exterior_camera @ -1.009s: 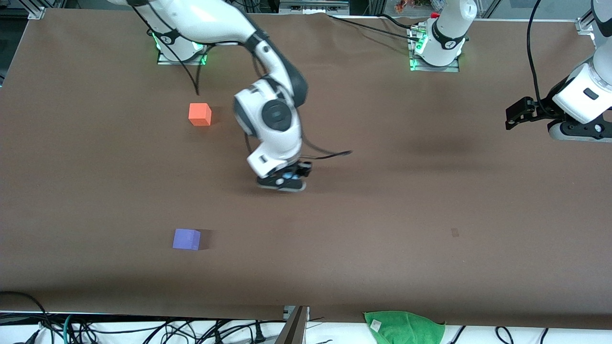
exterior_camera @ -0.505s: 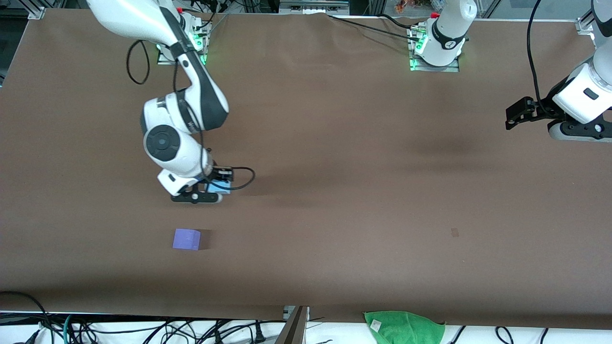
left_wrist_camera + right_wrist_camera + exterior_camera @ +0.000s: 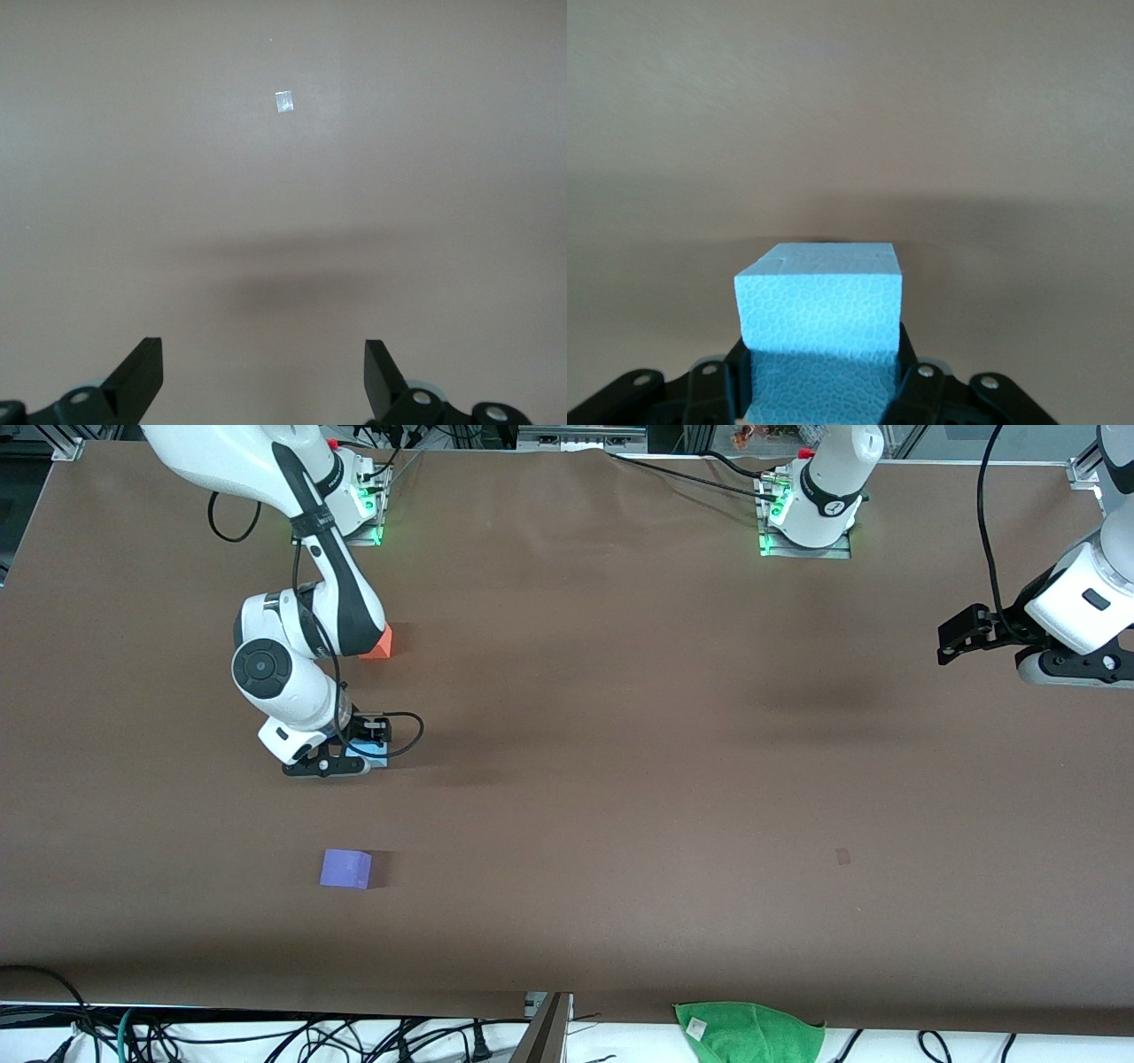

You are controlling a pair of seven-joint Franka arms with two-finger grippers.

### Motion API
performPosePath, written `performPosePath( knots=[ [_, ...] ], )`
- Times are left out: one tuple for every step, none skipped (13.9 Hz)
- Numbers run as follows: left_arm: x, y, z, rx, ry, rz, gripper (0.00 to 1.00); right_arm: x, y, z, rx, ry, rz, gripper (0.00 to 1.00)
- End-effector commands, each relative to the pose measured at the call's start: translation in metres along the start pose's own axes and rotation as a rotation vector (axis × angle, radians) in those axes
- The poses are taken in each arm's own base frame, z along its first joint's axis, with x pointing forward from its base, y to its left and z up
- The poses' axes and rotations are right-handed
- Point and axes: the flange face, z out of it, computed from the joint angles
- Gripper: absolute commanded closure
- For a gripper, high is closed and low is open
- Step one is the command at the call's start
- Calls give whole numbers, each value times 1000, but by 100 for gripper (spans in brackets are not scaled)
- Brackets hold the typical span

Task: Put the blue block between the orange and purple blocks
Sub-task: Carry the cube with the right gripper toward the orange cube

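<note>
Over the preceding second the right arm swung from the middle of the counter toward its own end, carrying its load with it, while the left arm did not change place. Right pincer: closed on the small sky-blue foam cube, held low over the brown counter surface in the gap between the two other cubes. In the right wrist view the sky-blue foam cube filled the space between the black fingers, its pebbled front face and flat top face both visible, with its shadow lying on the counter just under it; whether it touched the surface could not be told.

Small bright orange matte cube: resting on the counter farther from the front camera than the held cube, and largely hidden by the forearm of the right arm, so that only one corner showed. Small lavender-violet matte cube: resting on the counter nearer to the front camera than the held cube, well apart from it and fully in view.

Left pincer: waiting above the left arm's end of the counter, fingers spread wide and holding nothing. In the left wrist view the two dark fingertips stood far apart over bare counter, on which lay a small pale rectangular mark.

Green cloth: lying off the counter's edge nearest the front camera.
</note>
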Motion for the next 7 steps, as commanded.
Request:
performPosePath(
  knots=[
    [-5,0,-4,-22,-1,-11,0,-17,15,2,16,23,-16,56],
    [-5,0,-4,-22,-1,-11,0,-21,16,6,15,26,-15,56],
    [-5,0,-4,-22,-1,-11,0,-24,17,10,15,26,-13,56],
    [-5,0,-4,-22,-2,-11,0,-27,18,14,14,26,-10,56],
    [-5,0,-4,-22,-2,-11,0,-29,19,17,26,25,8,56],
    [-5,0,-4,-22,-2,-11,0,-31,19,20,40,19,27,56],
    [-5,0,-4,-22,-2,-11,0,-32,19,21,41,17,29,56]
  ],
)
